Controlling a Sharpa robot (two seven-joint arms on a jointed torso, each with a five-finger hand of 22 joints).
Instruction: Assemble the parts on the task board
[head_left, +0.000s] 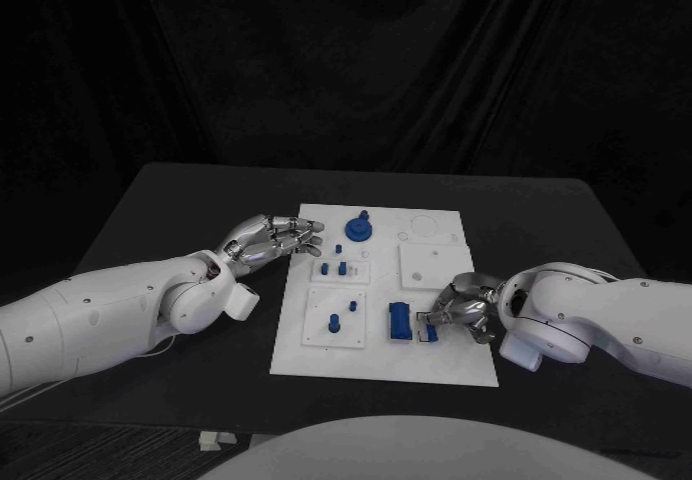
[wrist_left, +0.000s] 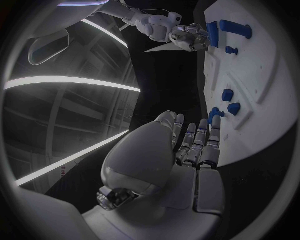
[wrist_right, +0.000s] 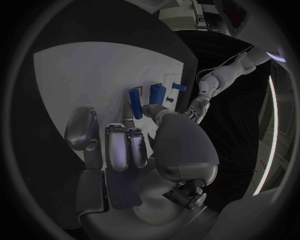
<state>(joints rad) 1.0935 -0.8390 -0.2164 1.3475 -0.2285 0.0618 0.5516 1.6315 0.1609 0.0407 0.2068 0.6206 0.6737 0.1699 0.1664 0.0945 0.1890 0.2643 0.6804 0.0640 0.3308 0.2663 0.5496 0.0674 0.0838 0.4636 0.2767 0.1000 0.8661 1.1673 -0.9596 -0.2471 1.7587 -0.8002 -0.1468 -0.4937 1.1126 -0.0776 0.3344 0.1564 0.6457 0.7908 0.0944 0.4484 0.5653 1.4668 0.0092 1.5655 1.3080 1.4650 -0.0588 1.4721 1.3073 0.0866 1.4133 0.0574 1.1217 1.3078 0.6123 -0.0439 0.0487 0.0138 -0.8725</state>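
Head view: hands (head_left: 277, 238) (head_left: 459, 308) at task board (head_left: 378, 362) edges.

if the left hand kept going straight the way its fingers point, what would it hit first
Most likely the small blue part just beyond the left hand, near the task board's left edge. The left wrist view shows it close ahead of the fingertips, though whether they touch is unclear.

I'm working in what looks like a robot lab: a black desk (head_left: 188, 215) against a dark curtain (head_left: 346, 80), a white task board (head_left: 325, 355) on it, and long strip lights (wrist_left: 69, 82) overhead.
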